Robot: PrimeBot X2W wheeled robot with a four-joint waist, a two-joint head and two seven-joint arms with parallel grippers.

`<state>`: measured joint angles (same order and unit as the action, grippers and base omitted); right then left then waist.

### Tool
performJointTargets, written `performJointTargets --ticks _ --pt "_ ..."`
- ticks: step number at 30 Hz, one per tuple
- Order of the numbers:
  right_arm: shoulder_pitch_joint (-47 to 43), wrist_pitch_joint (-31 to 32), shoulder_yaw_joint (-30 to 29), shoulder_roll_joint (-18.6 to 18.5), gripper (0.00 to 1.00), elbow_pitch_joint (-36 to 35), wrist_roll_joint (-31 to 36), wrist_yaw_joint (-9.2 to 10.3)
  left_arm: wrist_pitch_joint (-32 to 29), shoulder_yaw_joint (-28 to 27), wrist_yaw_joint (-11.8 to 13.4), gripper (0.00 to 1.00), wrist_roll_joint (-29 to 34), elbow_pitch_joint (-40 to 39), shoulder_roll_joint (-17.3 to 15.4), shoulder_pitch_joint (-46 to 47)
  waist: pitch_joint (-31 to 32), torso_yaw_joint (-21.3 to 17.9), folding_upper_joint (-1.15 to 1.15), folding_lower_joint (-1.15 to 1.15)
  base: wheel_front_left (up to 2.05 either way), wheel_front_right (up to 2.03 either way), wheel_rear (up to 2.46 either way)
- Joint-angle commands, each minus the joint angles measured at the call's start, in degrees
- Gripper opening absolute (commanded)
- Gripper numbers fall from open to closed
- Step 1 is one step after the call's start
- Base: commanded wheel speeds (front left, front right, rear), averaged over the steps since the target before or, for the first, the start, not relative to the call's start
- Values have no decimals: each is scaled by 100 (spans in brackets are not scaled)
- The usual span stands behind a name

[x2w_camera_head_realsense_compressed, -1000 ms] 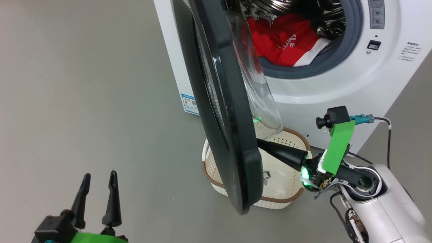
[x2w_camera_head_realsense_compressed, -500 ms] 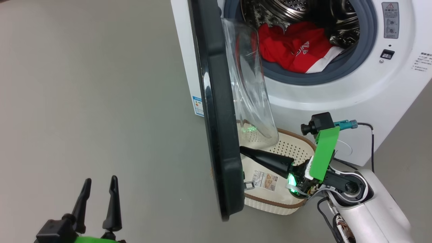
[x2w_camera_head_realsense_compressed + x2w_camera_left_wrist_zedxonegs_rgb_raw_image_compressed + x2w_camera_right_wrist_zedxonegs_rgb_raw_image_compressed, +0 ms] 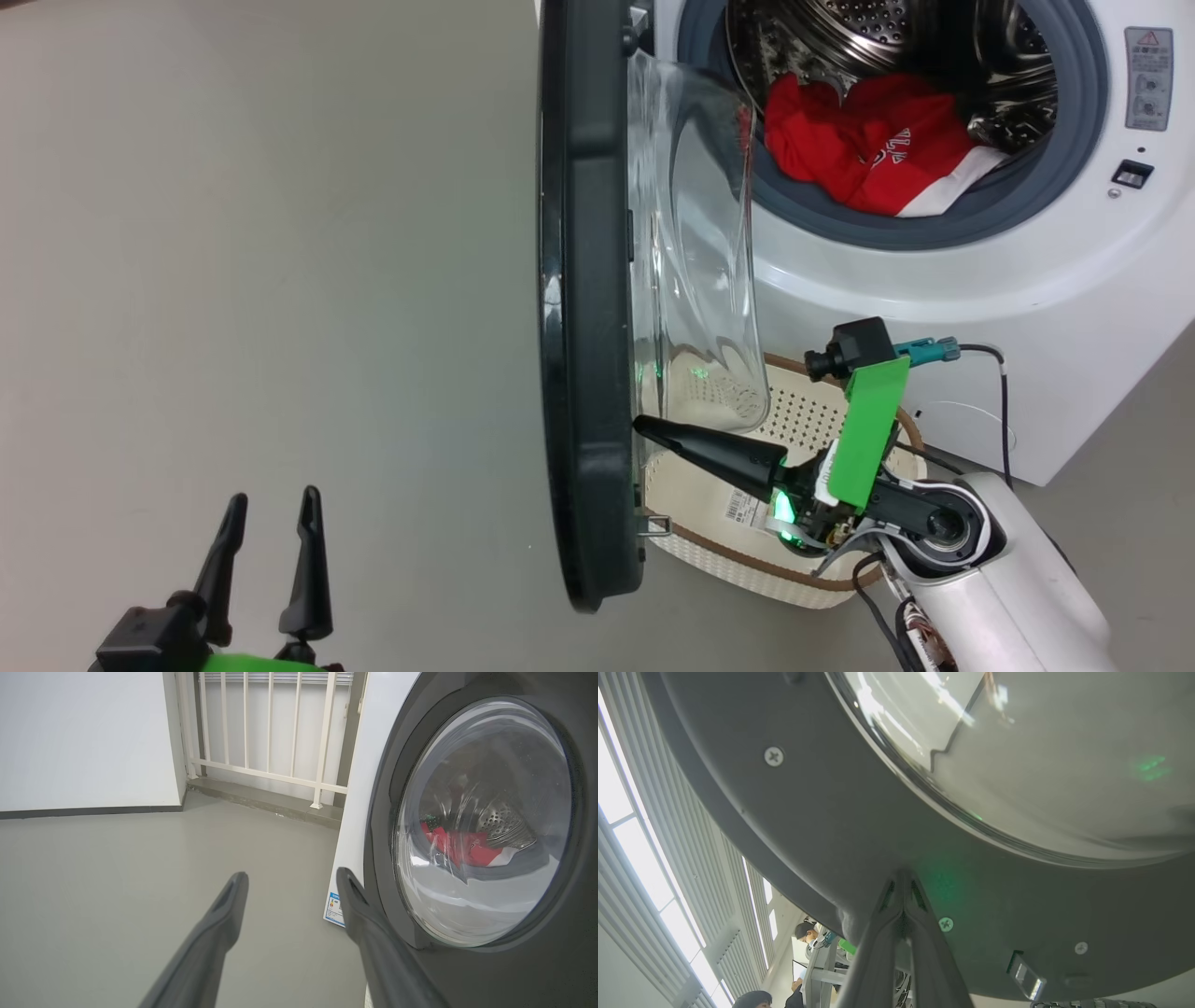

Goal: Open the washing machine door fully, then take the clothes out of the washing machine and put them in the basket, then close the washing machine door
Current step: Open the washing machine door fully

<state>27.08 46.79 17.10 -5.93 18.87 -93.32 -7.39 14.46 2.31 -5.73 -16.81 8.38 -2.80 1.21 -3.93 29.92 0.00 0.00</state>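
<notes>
**Door-opening step, head view.** The washing machine door (image 3: 583, 308) stands edge-on as a near-vertical dark band at centre frame, its glass window (image 3: 695, 280) bulging to the right. A second ago it slanted across the left part of the opening. It has since swung outward on its hinge, though the camera has also shifted, carrying the washing machine (image 3: 934, 280) toward the right.

The right gripper (image 3: 651, 429), clenched on nothing, rests its tip against the door's inner face, just below the window. The right wrist view shows the closed tip meeting the grey inner rim. The left gripper (image 3: 273, 499) hangs at lower left, fingers spread and empty, well apart from the door.

The clothes (image 3: 868, 154) lie in the drum (image 3: 840, 37) at upper right, no longer masked by the door. The basket (image 3: 747, 574) sits on the floor at lower centre, before the machine and partly beneath the window and the right gripper.

**Reading:** the door appears roughly square to the machine front, so opening is probably incomplete. A further outward push seems needed before reaching for the clothes. The door's lower edge lies just beside the basket's left end, so contact there is the likely hazard.
</notes>
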Motion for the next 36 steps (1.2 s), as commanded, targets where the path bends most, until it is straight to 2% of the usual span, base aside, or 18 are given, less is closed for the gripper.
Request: performJointTargets --ticks 1,15,36 --pt "160 -11 140 182 0 -153 29 -10 54 -167 38 100 -29 -118 -114 53 11 37 0 0 0 0 0" --pt "234 -26 179 257 0 -105 62 -10 54 -175 81 100 -62 -169 -130 24 -23 44 0 0 0 0 0" --pt "260 -77 88 280 1 -176 137 -10 54 -171 108 100 -80 -149 -179 59 38 -267 0 0 0 0 0"
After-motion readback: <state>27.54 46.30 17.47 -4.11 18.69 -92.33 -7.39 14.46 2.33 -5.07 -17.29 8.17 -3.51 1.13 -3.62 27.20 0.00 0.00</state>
